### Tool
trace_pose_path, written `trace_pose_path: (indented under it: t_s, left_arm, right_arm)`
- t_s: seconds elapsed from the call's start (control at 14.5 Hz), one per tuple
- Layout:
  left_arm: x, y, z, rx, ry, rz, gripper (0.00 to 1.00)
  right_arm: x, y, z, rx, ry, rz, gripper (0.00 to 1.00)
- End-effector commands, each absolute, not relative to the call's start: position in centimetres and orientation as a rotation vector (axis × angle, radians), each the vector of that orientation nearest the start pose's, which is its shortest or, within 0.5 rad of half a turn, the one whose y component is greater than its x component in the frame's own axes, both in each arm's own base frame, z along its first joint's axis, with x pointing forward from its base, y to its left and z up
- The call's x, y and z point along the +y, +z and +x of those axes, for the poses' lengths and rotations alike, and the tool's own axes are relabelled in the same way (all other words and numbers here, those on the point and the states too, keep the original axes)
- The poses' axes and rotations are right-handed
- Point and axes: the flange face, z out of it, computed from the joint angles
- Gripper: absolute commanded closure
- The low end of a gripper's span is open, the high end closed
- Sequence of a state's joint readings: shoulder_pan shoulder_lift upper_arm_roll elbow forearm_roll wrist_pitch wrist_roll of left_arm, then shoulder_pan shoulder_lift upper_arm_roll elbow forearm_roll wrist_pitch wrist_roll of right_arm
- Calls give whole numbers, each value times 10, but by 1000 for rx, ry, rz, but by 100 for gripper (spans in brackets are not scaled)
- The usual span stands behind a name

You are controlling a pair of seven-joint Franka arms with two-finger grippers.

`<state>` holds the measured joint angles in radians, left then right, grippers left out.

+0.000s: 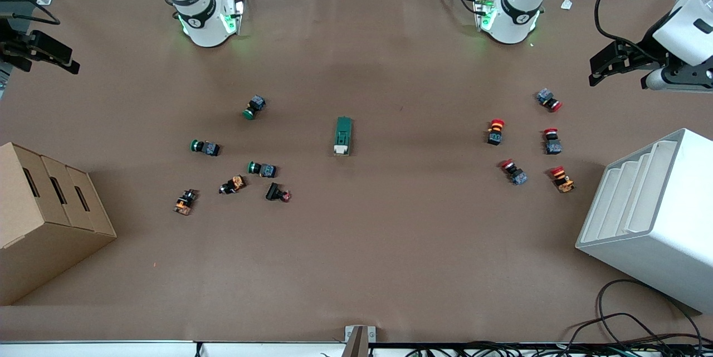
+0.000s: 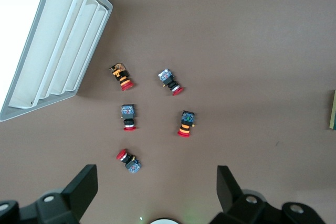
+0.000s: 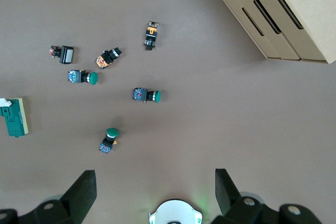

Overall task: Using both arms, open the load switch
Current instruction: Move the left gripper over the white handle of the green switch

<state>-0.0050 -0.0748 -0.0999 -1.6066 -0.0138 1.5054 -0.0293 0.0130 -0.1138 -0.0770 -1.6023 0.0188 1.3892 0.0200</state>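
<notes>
The load switch (image 1: 343,136) is a dark-green block with a white lever at the end nearer the front camera. It lies on the brown table midway between the two arms. The right wrist view shows the load switch (image 3: 14,117) at its edge, and the left wrist view catches only a sliver of it (image 2: 333,109). My left gripper (image 1: 600,69) hangs open over the table's edge at the left arm's end. In its own view the left gripper (image 2: 156,187) holds nothing. My right gripper (image 1: 66,63) hangs open over the table's other end, and it (image 3: 155,190) is likewise empty.
Several red pushbuttons (image 1: 496,130) lie toward the left arm's end, beside a white slotted rack (image 1: 652,218). Green and orange pushbuttons (image 1: 262,169) lie toward the right arm's end, beside a cardboard box (image 1: 44,218). Cables (image 1: 629,329) run along the front edge.
</notes>
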Motion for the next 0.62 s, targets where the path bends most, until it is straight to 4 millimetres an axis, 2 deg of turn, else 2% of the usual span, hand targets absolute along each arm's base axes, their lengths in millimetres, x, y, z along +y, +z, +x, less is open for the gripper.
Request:
trace_pose_path:
  t_s: [0.0,0.14,0.28,0.35,0.42,0.55]
  left_arm:
    - [-63,648,522,142,38,-3151,0]
    - [-67,643,525,142,53,-3154,0]
    - [-85,638,536,193,56,-3153,0]
    - [-103,630,547,232,74,-3155,0]
    - [-122,621,548,258,99,-3152,0]
    - [-165,588,557,320,155,-3154,0]
  right_arm:
    - [-32,656,489,141,151,-3121,0]
    - [-32,656,489,144,151,-3121,0]
    - [-32,656,489,144,151,-3121,0]
    - [-32,656,489,144,151,-3121,0]
    - [-32,656,489,144,151,-3121,0]
    - [-32,656,489,141,149,-3121,0]
